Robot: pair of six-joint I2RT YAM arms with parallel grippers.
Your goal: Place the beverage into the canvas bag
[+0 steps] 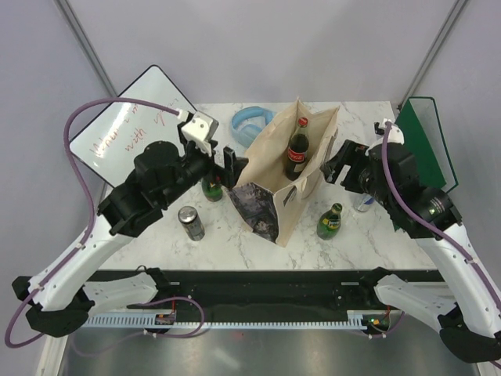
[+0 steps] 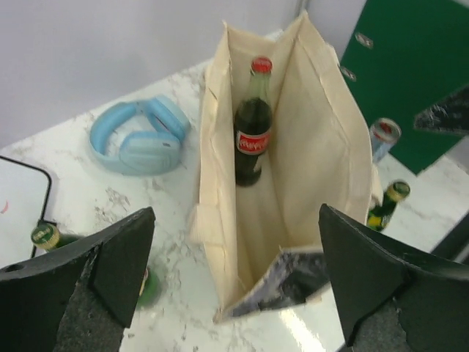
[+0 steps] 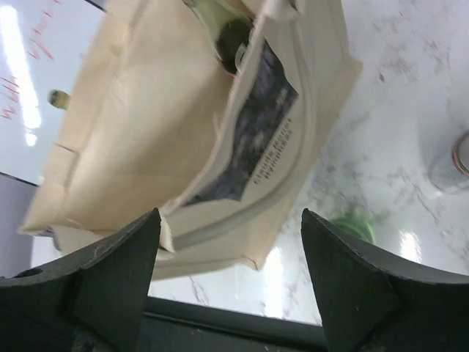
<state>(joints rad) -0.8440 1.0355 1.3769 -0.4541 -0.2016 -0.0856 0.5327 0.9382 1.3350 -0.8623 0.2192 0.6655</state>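
Note:
The beige canvas bag stands open in the middle of the table, with a dark grey print on its near face. A cola bottle with a red cap stands inside it, also seen in the left wrist view. My left gripper is open and empty just left of the bag; in its wrist view it looks into the bag's mouth. My right gripper is open and empty just right of the bag. Its wrist view shows the print.
A green bottle and a can stand right of the bag. Another green bottle and a can stand to its left. Blue headphones lie behind. A whiteboard is far left and a green binder far right.

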